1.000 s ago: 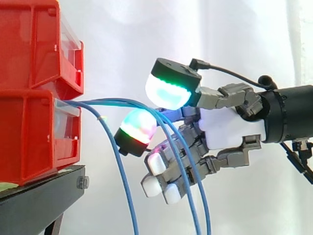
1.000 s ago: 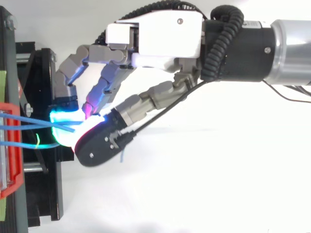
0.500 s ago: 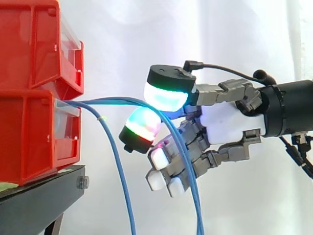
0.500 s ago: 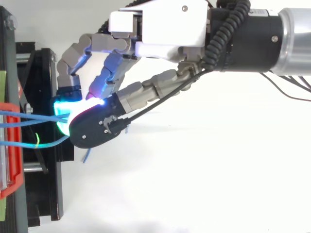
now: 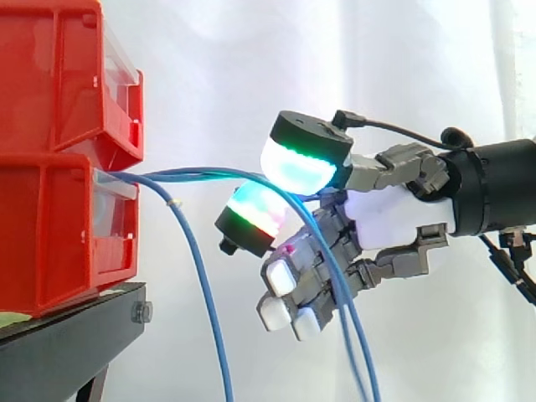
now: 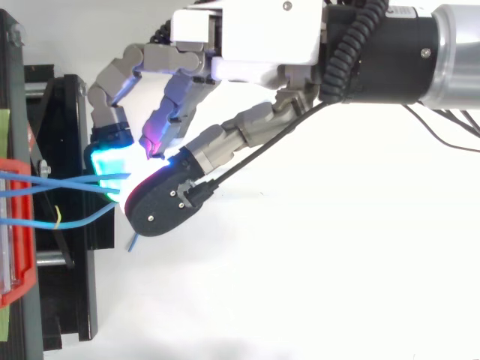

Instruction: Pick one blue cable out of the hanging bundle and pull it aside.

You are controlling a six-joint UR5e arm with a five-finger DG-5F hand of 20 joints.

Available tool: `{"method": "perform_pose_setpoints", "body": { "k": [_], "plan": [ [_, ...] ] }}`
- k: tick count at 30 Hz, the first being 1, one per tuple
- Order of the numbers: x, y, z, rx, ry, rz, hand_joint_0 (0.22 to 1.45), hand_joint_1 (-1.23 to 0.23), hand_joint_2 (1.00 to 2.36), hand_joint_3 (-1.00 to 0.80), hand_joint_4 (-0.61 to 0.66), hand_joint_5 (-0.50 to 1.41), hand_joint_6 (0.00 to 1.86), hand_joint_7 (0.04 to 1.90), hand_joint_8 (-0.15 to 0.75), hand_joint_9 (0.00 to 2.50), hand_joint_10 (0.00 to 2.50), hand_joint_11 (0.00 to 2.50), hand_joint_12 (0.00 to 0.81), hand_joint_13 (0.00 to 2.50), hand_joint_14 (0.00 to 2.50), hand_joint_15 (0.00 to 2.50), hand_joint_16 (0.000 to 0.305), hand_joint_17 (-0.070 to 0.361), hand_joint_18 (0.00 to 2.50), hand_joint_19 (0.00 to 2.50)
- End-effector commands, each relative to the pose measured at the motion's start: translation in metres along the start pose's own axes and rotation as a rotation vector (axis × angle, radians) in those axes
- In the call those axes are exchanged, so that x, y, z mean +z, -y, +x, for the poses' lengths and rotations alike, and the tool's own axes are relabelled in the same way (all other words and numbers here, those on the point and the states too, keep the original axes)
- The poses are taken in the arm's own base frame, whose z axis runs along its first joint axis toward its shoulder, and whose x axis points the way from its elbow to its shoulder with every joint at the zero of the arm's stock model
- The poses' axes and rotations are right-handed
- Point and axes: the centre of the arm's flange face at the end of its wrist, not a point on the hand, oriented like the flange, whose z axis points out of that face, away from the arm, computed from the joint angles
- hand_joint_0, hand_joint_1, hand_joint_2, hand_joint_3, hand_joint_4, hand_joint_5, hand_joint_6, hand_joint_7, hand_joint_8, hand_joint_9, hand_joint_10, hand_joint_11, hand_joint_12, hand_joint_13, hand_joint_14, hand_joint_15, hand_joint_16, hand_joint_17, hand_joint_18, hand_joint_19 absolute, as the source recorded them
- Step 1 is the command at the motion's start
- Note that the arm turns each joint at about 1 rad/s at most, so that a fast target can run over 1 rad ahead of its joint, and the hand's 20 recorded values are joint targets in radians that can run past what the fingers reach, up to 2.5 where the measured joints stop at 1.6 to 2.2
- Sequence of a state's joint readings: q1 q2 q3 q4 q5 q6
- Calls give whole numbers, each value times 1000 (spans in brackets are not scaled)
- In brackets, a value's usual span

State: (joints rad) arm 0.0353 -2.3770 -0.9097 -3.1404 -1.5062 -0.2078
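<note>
blue cbls (image 5: 194, 174) in hand (image 5: 394, 219) pinch

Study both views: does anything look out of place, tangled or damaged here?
Yes: two blue cables from the lower red bin run between the hand's curled fingers, not one. A third blue cable hangs free beside the bin. Nothing looks damaged.

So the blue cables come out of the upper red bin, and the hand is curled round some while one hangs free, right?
Wrong bin: the side view shows the blue cables coming out of the lower red bin. The rest holds: the hand is curled round some, and one free cable hangs clear of it.
</note>
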Motion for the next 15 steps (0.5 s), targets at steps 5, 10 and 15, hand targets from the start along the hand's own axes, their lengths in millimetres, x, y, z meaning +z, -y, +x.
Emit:
{"method": "perform_pose_setpoints", "body": {
  "k": [5, 10, 15],
  "plan": [
    [-1, 3, -3, -10, 2, 13, 773, -928, 1000, -500, -251, -100, 964, 1110, 233, 1044, 18, 465, 246, 924, 17, 393, 37, 84, 785, 404],
    [-2, 3, -3, -10, 1, 15, 708, -927, 1000, -500, -226, -78, 946, 1015, 219, 1067, 15, 443, 239, 938, 17, 401, 36, 81, 795, 429],
    [-2, 3, -3, -10, 1, 15, 564, -848, 1000, -500, -173, -54, 906, 899, 229, 1099, 14, 414, 244, 949, 16, 397, 38, 85, 795, 455]
  ]
}}
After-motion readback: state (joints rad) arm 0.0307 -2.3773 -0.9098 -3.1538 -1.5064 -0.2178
